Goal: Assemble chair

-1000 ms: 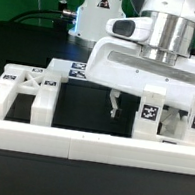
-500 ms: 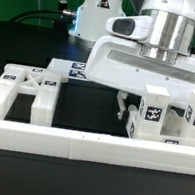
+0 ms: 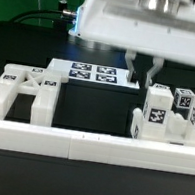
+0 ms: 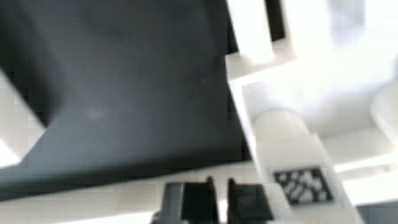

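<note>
The chair parts are glossy white pieces on the black table. A frame piece with a crossed brace [image 3: 21, 86] lies at the exterior view's left. Blocky tagged pieces [image 3: 160, 113] stand at the right, and one tagged block shows in the wrist view [image 4: 299, 172]. My gripper [image 3: 142, 70] hangs above the table, behind and above the right-hand pieces, touching nothing. In the wrist view its fingertips [image 4: 210, 200] stand close together with only a thin slit between them and nothing in it.
The marker board [image 3: 94, 73] lies flat at the back middle. A long low white border wall [image 3: 88, 145] runs along the front. Dark table [image 3: 94, 110] lies between the left frame piece and the right pieces.
The gripper has risen from low between the parts. The tagged pieces at the right are now uncovered.
</note>
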Available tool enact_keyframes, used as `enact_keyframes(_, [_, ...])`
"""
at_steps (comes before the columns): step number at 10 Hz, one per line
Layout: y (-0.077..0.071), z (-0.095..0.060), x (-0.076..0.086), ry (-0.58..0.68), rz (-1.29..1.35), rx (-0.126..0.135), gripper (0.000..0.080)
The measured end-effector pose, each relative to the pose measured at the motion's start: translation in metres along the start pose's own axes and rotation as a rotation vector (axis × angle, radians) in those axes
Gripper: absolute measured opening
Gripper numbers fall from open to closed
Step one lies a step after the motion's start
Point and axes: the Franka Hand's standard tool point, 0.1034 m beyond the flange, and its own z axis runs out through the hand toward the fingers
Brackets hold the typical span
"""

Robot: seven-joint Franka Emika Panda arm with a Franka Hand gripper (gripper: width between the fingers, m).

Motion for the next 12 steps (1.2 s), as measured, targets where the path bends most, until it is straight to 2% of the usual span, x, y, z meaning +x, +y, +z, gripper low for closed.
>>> enact_keyframes(2, [0.000,-0.003,0.008,-0.017,0.006,-0.001,0.0007])
enact_keyframes(5, [0.001,-0.001,0.006,-0.019,0.005,-0.004,0.0001])
enact_keyframes(7, [-0.006,0.009,-0.003,-0.032,-0.041,-0.017,0.0001])
enact_keyframes(8, [-0.013,0.014,-0.007,-0.027,-0.076,-0.024,0.0092])
enact_keyframes(9, [-0.020,0.023,-0.010,-0.008,-0.094,-0.026,0.0269])
enact_keyframes(10, [-0.022,0.033,-0.013,0.008,-0.095,-0.030,0.0269])
enact_keyframes(11, [-0.019,0.044,-0.014,0.022,-0.103,-0.042,0.0470])
enact_keyframes(12, [-0.015,0.053,-0.017,0.020,-0.106,-0.054,0.0588])
